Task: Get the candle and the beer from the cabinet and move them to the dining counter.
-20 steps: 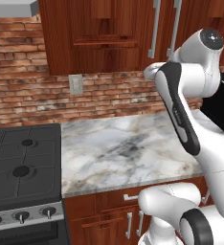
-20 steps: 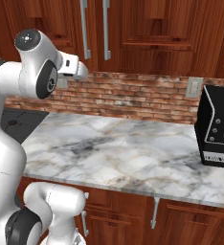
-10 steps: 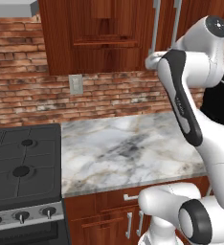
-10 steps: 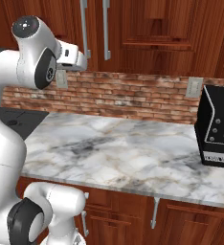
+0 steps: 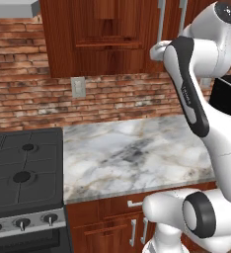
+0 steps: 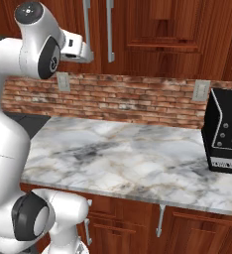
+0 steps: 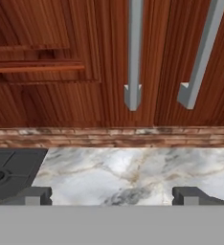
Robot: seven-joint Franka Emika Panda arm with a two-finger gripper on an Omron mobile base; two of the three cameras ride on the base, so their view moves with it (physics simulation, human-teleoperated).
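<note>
The jaws [image 7: 111,195] are spread wide and hold nothing, pointing at the two long silver bar handles [image 7: 134,57] of the cabinet [image 6: 152,34], whose doors are shut, so the candle and the beer cannot be seen and are presumably inside. The step in hand looks like reaching for a door handle: the nearer left bar should be centred between the fingertips [image 7: 32,195], met squarely partway up rather than at its lower end, then closed on firmly. The pull should follow the door's arc, clear of the marble countertop [image 5: 137,153] below.
</note>
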